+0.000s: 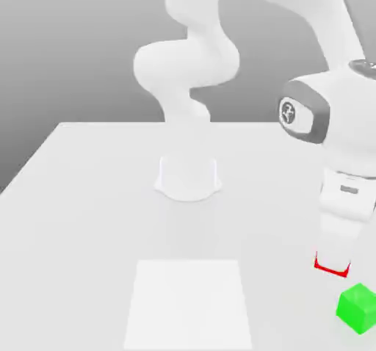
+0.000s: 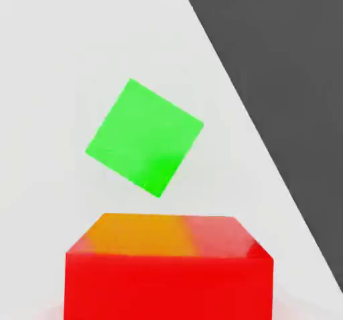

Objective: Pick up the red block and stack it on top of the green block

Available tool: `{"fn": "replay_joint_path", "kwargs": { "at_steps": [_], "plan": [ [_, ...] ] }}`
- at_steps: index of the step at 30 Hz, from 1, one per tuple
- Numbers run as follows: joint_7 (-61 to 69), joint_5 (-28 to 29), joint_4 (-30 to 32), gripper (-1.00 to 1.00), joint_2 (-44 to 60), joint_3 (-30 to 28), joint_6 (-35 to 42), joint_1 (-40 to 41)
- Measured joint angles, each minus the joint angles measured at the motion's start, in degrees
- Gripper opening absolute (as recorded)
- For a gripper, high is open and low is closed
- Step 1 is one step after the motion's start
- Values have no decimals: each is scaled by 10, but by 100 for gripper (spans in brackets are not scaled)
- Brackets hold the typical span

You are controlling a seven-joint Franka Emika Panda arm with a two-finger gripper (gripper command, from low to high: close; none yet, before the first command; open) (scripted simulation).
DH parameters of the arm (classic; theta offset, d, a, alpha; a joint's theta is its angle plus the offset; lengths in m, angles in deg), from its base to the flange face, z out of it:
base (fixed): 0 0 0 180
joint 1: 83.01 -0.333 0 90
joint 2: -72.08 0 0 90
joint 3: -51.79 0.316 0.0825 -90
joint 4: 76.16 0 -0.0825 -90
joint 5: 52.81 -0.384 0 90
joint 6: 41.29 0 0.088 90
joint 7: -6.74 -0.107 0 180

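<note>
As the hand [image 1: 332,263] covers the red block [image 1: 330,267] at lower right, grip state cannot be told | green block [image 1: 359,308] sits just beside it on the table [image 1: 88,217], near the frame corner | stacking undone

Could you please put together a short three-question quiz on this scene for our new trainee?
1. True or false: the small glossy red cube already sits on top of the small glossy green cube.
2. Which cube lies directly beneath the white arm's gripper? A) red B) green
3. In the exterior view, on which side of the white table do both cubes appear?

Key:
1. False; the cubes are apart, only the green one on the table.
2. A; the red cube peeks out under the gripper.
3. The exterior view's right, the green one nearer the camera.
</note>
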Motion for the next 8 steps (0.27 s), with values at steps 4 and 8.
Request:
{"fn": "replay_joint_path", "kwargs": {
  "at_steps": [4,8],
  "plan": [
    [-19,15,-21,-100,75,-5,-54,-15],
    [-21,18,-22,100,89,-7,-67,-17]
  ]
}}
